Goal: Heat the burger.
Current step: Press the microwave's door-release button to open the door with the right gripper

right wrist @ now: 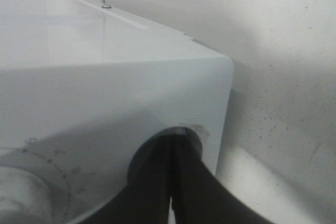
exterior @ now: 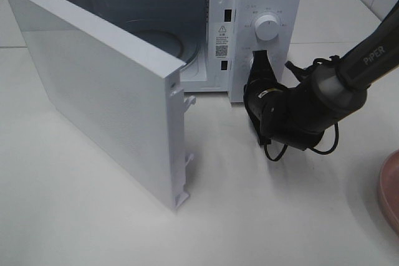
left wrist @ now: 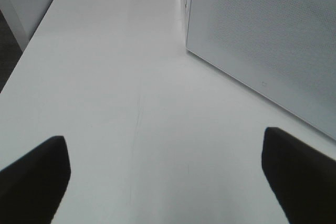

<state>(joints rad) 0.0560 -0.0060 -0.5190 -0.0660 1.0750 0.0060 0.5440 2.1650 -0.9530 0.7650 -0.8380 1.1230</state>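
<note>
While the left pincer (left wrist: 167, 178) gapes wide, the right pincer (exterior: 259, 61), pinched narrow, touches the microwave dial (right wrist: 193, 136).

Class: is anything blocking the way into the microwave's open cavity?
The door does. The door is only partly open and still covers much of the cavity mouth; the right tool sits at the control panel beside it. The burger shows in no view.

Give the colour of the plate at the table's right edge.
Pink; the round plate shows best in the exterior high view.
</note>
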